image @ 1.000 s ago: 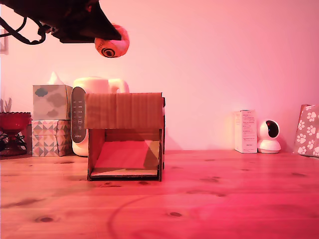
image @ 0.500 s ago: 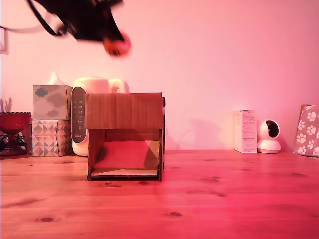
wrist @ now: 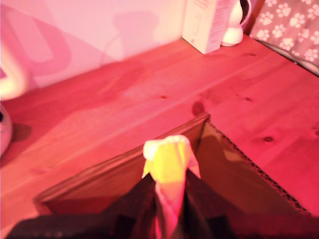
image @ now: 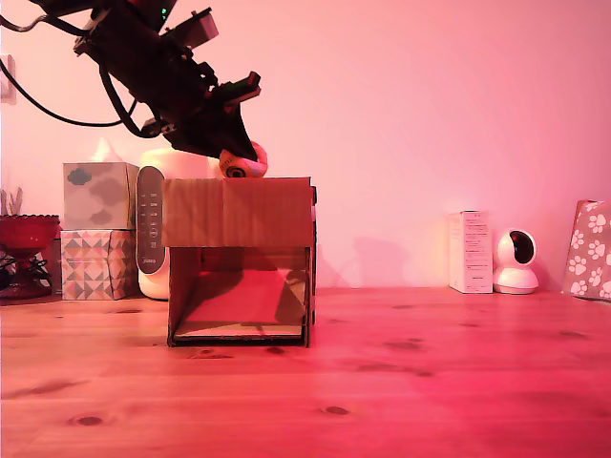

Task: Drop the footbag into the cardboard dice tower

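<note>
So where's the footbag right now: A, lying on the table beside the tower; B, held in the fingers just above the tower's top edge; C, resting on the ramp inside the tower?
B: the footbag sits pinched in the fingers at the top edge of the cardboard dice tower, not yet released.

The arm comes in from the exterior view's upper left, angled steeply down toward the right, cables trailing off behind it. The hand (image: 241,157) is tipped nose-down with its dark fingers (wrist: 142,196) pinched tight around the footbag (wrist: 167,164).
</note>
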{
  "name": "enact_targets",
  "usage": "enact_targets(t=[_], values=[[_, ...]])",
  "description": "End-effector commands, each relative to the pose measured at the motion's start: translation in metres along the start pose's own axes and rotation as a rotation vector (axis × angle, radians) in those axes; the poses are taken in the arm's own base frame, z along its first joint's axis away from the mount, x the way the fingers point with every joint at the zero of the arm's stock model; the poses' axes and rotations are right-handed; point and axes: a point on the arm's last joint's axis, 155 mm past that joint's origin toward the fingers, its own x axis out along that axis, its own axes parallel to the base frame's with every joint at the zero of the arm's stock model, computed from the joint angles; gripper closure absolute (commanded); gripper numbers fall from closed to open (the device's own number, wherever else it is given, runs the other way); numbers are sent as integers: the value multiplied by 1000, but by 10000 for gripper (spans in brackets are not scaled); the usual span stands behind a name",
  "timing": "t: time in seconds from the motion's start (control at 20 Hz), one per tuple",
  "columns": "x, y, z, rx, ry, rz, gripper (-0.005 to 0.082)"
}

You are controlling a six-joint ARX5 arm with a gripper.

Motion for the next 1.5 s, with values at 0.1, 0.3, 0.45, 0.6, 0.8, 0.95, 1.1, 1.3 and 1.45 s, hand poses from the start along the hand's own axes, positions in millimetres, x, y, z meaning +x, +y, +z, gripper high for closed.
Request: enact_targets(t=[0.1,0.3,0.45,0.6,0.8,0.95,1.1,1.3,1.45], values=[[-8,0,16,13,-16,4,72],[-22,1,20,7,13,26,43],[-38,-4,23,8,33,25,193],[-52,-8,13,-5,87,23,747],[-59,-11,3,-18,134,14,786],[-61,-17,0,-20,135,-17,786],[-68,-22,-1,-10,91,-30,786],[-86,-30,-15,3,20,-48,786],[-98,-36,-43,-32,4,-61,786]])
